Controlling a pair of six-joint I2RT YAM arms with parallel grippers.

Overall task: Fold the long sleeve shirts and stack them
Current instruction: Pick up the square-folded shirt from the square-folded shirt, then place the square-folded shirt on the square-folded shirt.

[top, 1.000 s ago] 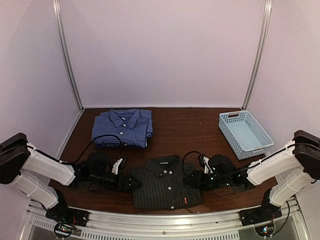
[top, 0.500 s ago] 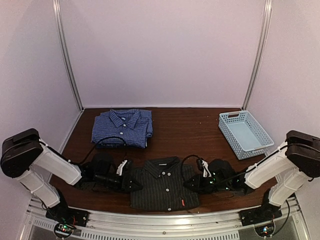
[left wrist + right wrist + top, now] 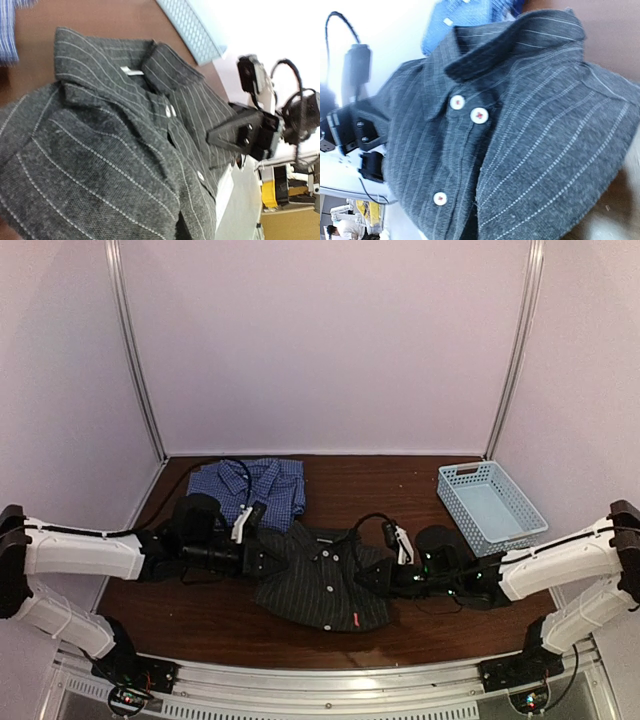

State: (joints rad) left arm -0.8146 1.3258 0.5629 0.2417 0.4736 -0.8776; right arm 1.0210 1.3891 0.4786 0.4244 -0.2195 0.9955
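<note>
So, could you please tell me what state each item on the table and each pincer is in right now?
Black pinstriped shirt: folded, buttoned, pinched at both sides, apparently lifted.
Blue checked shirt: folded, lying flat at the far left.
Light blue basket: upright, empty.
Left pincer: shut on the black shirt's left edge.
Right pincer: shut on its right edge.

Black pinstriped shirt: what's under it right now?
The black shirt is bunched between the left gripper and right gripper, both shut on its sides. Around it mostly brown table shows. Its far corner reaches the near edge of the blue shirt; what lies directly beneath is covered.
</note>
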